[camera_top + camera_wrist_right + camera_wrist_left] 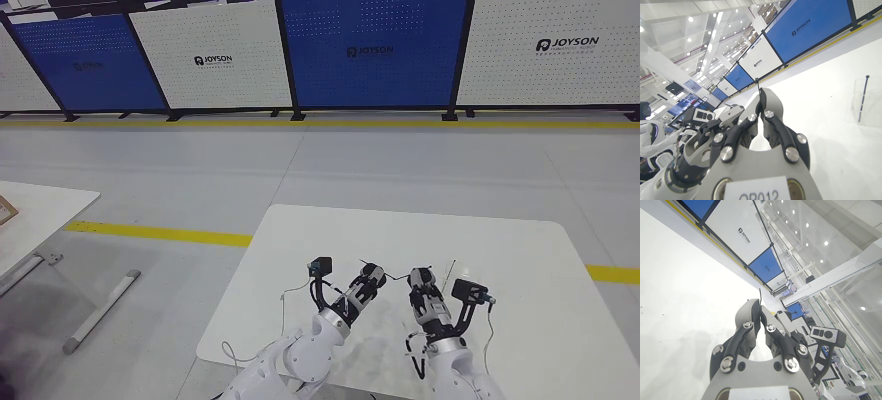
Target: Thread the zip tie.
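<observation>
Two grippers, both pinched fully closed, each on one end of the black zip tie (760,300).

Left wrist view: the left gripper (760,308) has its pads pressed together on the strap. The pointed tail (759,291) sticks out past the fingertips, roughly in line with the fingers. This view settles which end the left arm has.

Right wrist view: the right gripper (762,93) is clamped on the strap in the same way. The square head (756,79) stands just clear of its fingertips, on a short neck of strap. On the table, well apart from the gripper, a spare tie (863,98) leans upright inside a clear holder (873,103). The head's slot is too small to read.

Top view: both grippers hang over the near part of the white table (500,240), side by side and close but not touching, fingers pointing away from the robot. A thin dark line spans the gap between them; I cannot tell if it is the strap's loop. This view gives the spacing, which the wrist views do not.

Judgement: tail and head lie roughly parallel, not facing each other. Threading needs one wrist turned so the tail's long axis points into the head's slot, then a short sideways closing move. The tail is thin, so it may flex and miss.
</observation>
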You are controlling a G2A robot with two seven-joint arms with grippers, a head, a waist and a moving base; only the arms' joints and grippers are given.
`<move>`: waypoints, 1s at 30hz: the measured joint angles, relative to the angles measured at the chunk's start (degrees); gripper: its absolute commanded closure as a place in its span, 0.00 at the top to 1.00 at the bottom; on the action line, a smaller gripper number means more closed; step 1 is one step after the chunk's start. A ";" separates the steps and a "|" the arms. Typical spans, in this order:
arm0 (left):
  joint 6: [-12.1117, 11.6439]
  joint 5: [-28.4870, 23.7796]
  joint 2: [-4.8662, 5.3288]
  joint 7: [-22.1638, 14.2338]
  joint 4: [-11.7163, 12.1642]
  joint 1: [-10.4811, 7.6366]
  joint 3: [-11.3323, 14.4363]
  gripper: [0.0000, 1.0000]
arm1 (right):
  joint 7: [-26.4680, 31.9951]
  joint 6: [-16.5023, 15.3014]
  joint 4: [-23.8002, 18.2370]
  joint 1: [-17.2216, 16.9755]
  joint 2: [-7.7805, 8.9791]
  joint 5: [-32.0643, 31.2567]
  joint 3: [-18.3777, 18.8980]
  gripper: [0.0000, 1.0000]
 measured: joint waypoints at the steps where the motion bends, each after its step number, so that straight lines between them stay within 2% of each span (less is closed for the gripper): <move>1: 0.00 0.00 0.00 0.00 0.00 0.00 0.00 0.00 | -0.37 -0.28 -0.14 -0.12 -0.04 0.67 0.20 0.00; 30: 0.00 0.00 0.00 0.00 0.00 0.00 0.00 0.00 | -0.59 -0.54 -0.22 -0.24 -0.05 1.26 0.36 0.00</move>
